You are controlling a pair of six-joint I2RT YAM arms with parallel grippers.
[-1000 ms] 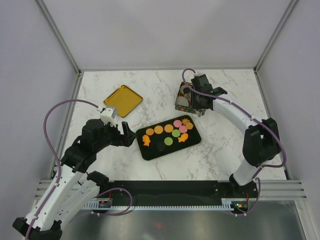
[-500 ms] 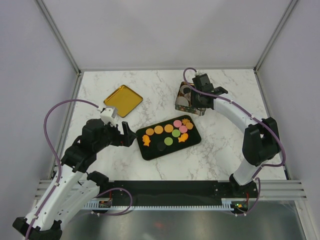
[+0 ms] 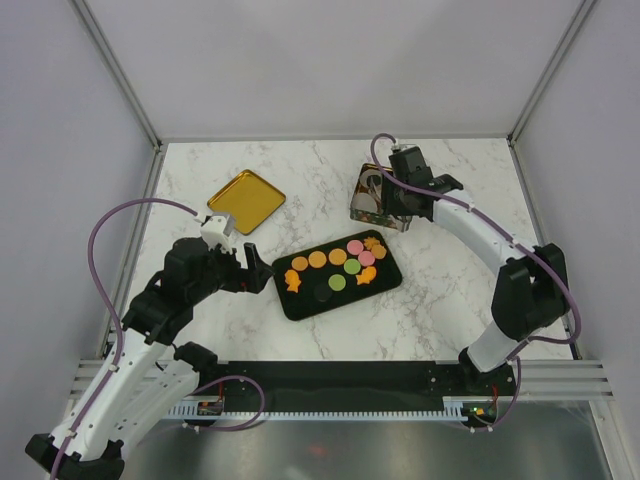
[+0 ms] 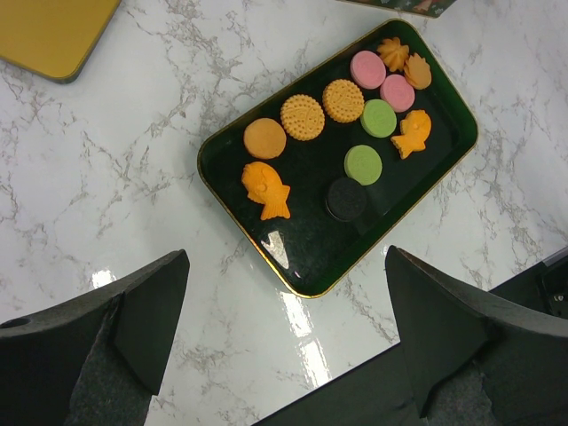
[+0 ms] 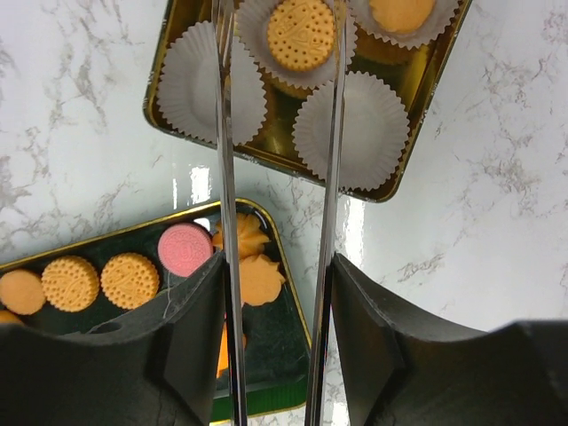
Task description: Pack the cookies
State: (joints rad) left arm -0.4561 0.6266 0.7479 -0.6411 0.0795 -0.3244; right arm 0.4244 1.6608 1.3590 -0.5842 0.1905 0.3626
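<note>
Cookies [image 4: 303,116] lie in the black tray [image 4: 293,266], two more in paper cups [image 5: 211,84] inside the gold tin [image 5: 282,124]; left pincer [image 4: 286,257] and right pincer [image 5: 278,53] both spread apart.

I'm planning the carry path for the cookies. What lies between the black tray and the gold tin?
Only bare marble table. No object sits between the black tray and the gold tin. The right wrist view shows that gap plainly.
</note>
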